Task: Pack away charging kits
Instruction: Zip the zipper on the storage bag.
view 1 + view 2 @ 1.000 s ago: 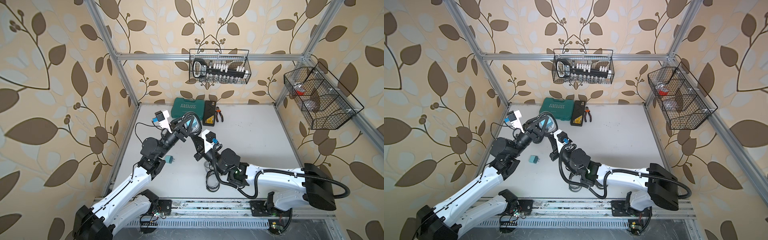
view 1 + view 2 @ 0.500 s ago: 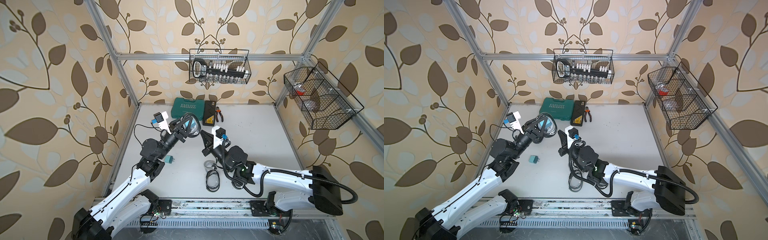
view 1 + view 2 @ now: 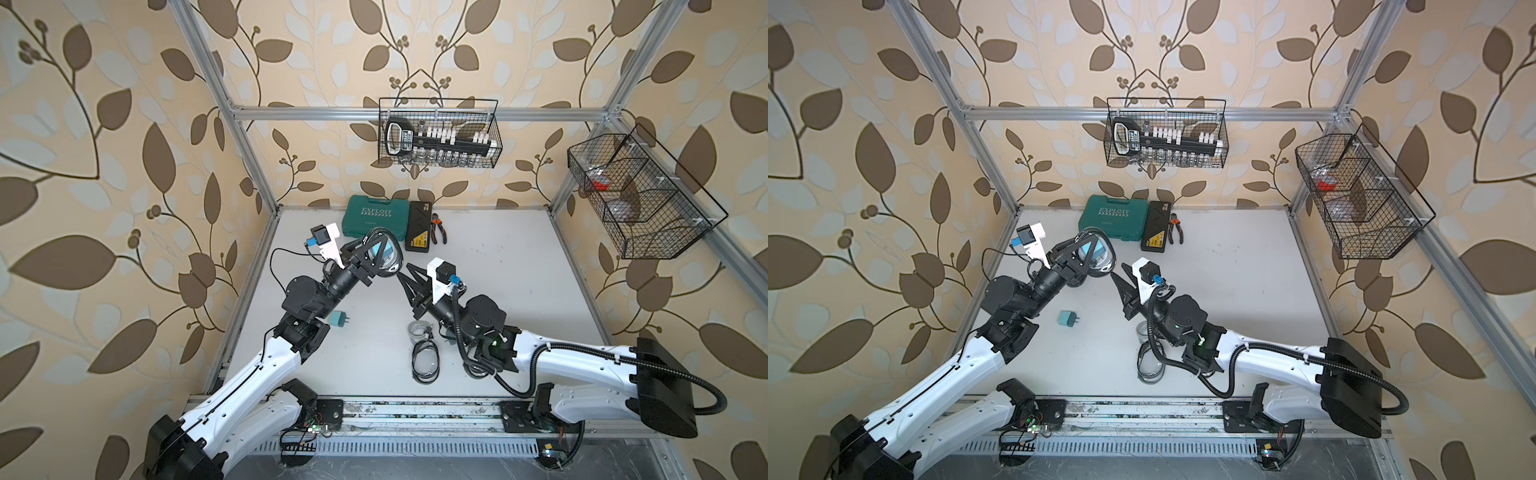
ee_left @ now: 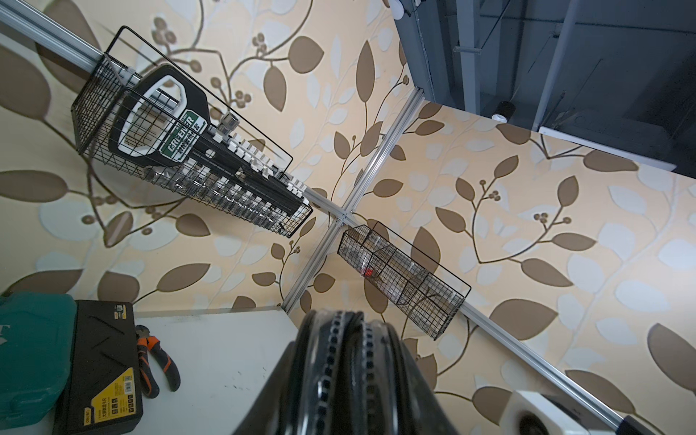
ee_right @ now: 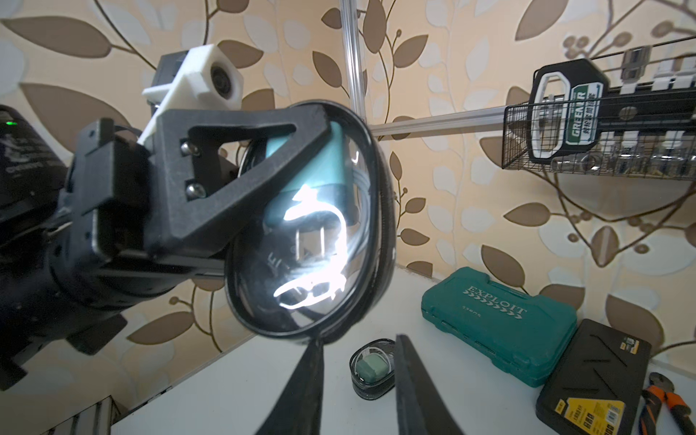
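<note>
The right end effector (image 3: 409, 277), now apart, has backed off the pouch (image 3: 392, 261) mid-frame; the left end effector (image 3: 372, 250) clamps it, so the adapter (image 5: 324, 165) looks packed.

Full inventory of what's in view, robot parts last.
held pouch: 1, clear, black rim, in left claw
packed plug: 1, teal, inside held pouch
second pouch: 1, clear, dark rim, on table, greenish block inside
loose plug: 1, teal, table, left side
coiled cables: 2, grey and dark, table front
tool case: 1, teal, table back
flat case: 1, black, yellow label, beside tool case
pliers: 1, orange-black, beside flat case
back basket: 1, black wire, back wall, holds socket set
side basket: 1, black wire, right wall
left claw: 1, black, shut on held pouch
right claw: 1, black, open, empty
</note>
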Motion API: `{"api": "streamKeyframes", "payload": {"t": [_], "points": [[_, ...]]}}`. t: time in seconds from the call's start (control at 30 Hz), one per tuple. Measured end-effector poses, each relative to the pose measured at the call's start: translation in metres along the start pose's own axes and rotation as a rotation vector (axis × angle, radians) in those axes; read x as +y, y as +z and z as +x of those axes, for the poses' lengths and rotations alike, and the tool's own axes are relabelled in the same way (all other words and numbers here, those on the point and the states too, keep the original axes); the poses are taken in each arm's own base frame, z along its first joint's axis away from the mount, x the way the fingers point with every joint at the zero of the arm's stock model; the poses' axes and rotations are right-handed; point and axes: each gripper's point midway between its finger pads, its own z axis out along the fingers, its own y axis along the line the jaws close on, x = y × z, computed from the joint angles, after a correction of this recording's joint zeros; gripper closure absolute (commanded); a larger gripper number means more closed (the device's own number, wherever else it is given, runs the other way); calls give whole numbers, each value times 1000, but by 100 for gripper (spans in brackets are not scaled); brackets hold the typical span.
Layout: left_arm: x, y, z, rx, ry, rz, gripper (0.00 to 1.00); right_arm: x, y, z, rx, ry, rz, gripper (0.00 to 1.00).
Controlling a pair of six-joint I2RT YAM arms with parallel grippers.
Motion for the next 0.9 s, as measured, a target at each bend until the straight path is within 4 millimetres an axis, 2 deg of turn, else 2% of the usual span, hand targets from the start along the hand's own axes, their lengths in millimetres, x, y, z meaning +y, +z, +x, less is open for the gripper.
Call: {"api": "streamKeyframes", "payload": {"t": [0.17,0.27,0.47,0.53,0.63,0.9], "points": [[-12,3,-7,-4,19,40,100,25,5,19,41,-30,-60,68],[-18,3,-14,-22,27,57,100,34,9,18,41,-36,-80,68],[-21,2,-17,-32,32,66,100,39,19,-2,-2,-20,-75,69],[-21,2,-18,-33,32,67,100,39,21,-5,-8,-17,-73,72],[-21,2,-18,-34,32,67,100,40,24,-7,-12,-12,-70,76],[-21,2,-19,-37,32,66,100,39,27,-10,-7,-6,-53,80]]}}
